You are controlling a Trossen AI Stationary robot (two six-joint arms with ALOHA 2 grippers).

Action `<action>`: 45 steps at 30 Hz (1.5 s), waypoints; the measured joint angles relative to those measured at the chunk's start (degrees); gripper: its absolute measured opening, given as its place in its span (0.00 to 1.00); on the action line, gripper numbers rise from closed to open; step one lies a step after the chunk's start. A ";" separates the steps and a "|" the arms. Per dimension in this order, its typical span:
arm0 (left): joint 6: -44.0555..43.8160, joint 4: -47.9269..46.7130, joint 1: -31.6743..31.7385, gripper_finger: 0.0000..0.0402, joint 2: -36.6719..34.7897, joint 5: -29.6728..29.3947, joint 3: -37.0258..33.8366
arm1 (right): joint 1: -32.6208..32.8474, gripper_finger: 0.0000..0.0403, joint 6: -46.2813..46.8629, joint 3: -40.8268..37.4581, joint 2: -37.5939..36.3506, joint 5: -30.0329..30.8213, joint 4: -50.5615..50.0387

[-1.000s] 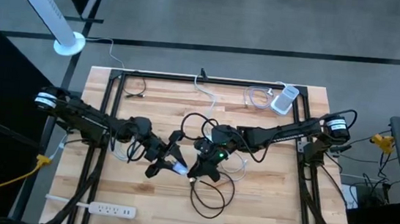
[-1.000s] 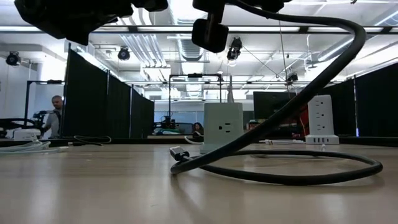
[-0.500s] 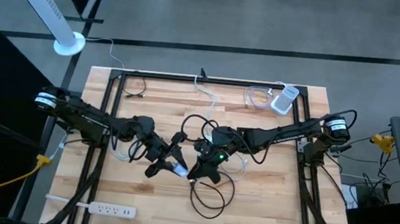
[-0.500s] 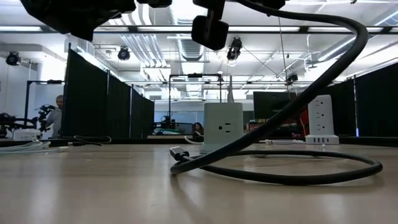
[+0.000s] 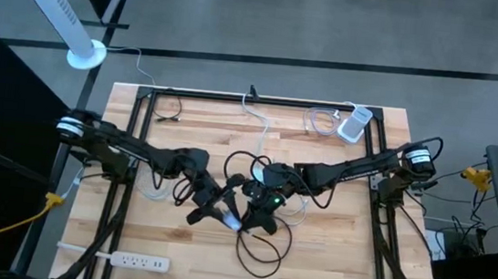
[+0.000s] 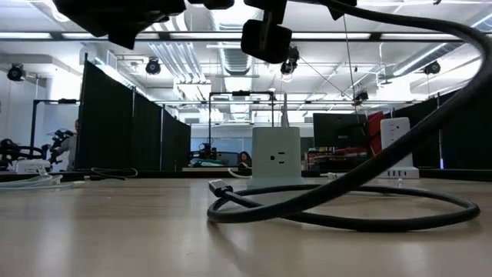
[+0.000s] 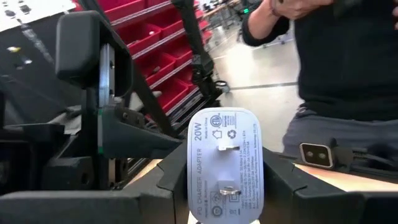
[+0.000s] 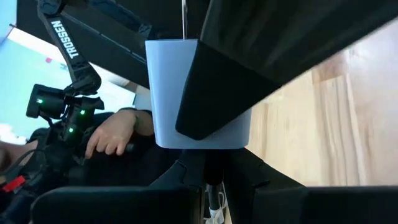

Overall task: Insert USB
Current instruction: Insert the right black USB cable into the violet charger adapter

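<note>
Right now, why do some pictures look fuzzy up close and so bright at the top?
Low view: the black cable near the lens looks soft, and the ceiling lights glare white behind the dark arms. Left wrist view: the white 20W adapter is sharp, while the person behind is blurred. Right wrist view: the left gripper's finger fills the frame, dark and soft.

Both arms are dark, slender and jointed. Each carries a white ring near its base: the left arm (image 5: 129, 149) has one, and so does the right arm (image 5: 356, 165). The right arm's wrist shows a small green light (seen from above). Thin black cables run along the links. White "TROSSEN" lettering marks one arm link in the right wrist view. The left tool (image 7: 225, 186) has broad, matte black fingers (image 7: 311, 193) with blocky edges.
</note>
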 joint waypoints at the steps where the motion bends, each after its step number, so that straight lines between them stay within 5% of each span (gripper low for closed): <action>1: 0.00 0.02 0.00 0.29 0.43 0.26 0.34 | 0.08 0.05 -0.03 -0.02 0.00 0.04 -0.12; 19: -1.45 -2.52 -0.24 0.29 -3.58 -7.64 -2.53 | 0.39 0.05 -4.77 0.04 -0.04 2.81 -2.01; 33: -4.17 -4.63 -0.26 0.29 -5.28 -8.64 -3.84 | 0.54 0.37 -7.31 -0.03 -0.51 2.99 -5.31; 45: -4.57 -4.84 -0.28 0.29 -6.77 -8.01 -3.85 | 1.36 0.39 -9.28 -0.95 -0.59 2.36 -6.38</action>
